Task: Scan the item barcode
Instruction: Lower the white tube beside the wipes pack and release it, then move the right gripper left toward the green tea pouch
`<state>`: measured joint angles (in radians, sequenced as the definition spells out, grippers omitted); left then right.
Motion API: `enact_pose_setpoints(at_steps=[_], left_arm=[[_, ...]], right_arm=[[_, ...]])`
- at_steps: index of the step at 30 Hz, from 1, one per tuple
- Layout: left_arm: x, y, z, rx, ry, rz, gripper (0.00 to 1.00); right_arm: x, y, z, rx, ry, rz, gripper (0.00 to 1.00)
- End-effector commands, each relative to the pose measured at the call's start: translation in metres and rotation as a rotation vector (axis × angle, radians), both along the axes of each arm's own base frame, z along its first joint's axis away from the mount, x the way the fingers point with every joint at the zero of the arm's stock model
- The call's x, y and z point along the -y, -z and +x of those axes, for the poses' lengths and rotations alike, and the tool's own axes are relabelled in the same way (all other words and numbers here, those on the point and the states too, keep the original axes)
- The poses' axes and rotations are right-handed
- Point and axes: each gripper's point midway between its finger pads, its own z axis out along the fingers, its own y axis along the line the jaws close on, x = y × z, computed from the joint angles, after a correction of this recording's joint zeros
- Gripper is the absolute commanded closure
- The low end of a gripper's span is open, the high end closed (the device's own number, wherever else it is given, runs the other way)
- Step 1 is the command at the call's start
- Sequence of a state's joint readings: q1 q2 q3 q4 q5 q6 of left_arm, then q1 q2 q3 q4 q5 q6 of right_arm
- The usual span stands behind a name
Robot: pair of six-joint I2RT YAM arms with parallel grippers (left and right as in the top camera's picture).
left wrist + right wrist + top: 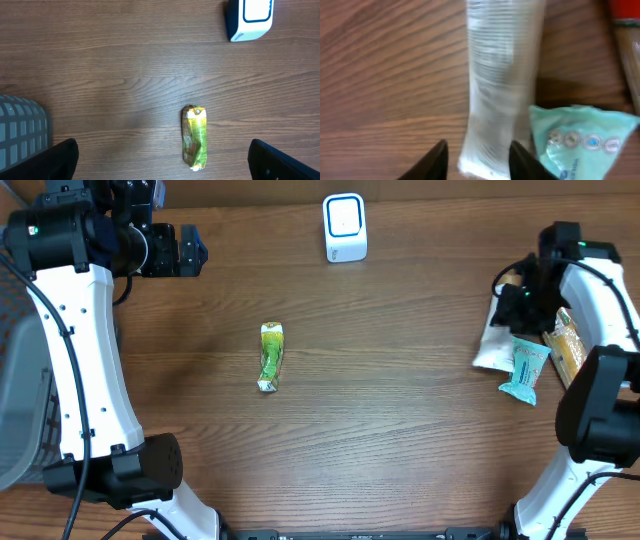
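White packet [502, 75] lies at the right edge of the surface [400, 430], in a pile beside the teal packet [575, 135]. It looks light, soft, crinkly and slippery, so best pinched across its narrow end. Right gripper [479, 145] jaws are apart, straddling that end. Left gripper [190, 248] jaws are wide apart and empty. Green packet [271, 356] lies mid-surface, scanner [345, 227] at the far edge. Basket [22, 130] contents are hidden.

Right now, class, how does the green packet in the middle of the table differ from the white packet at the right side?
The green packet is green and yellow; the white packet is pale. The green packet lies alone; the white packet touches a teal packet. The right gripper straddles the white packet; no gripper is at the green packet. Both are long and lie flat.
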<state>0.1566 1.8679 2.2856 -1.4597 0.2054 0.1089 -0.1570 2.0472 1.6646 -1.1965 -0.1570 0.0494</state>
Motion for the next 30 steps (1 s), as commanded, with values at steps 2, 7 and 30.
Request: enact_pose_setpoints(at_steps=[2, 7, 30], left_arm=[[0.002, -0.006, -0.001, 0.018, 0.021, 0.012, 0.0], [0.002, -0.006, -0.001, 0.018, 0.021, 0.012, 0.0], [0.003, -0.006, -0.001, 0.018, 0.021, 0.011, 0.0]], right_arm=[[-0.007, -0.031, 0.007, 0.055, 0.018, 0.085, 0.41], [-0.037, -0.074, 0.009, 0.079, -0.048, 0.181, 0.3], [-0.373, -0.028, -0.034, 0.222, -0.568, 0.168, 0.28]])
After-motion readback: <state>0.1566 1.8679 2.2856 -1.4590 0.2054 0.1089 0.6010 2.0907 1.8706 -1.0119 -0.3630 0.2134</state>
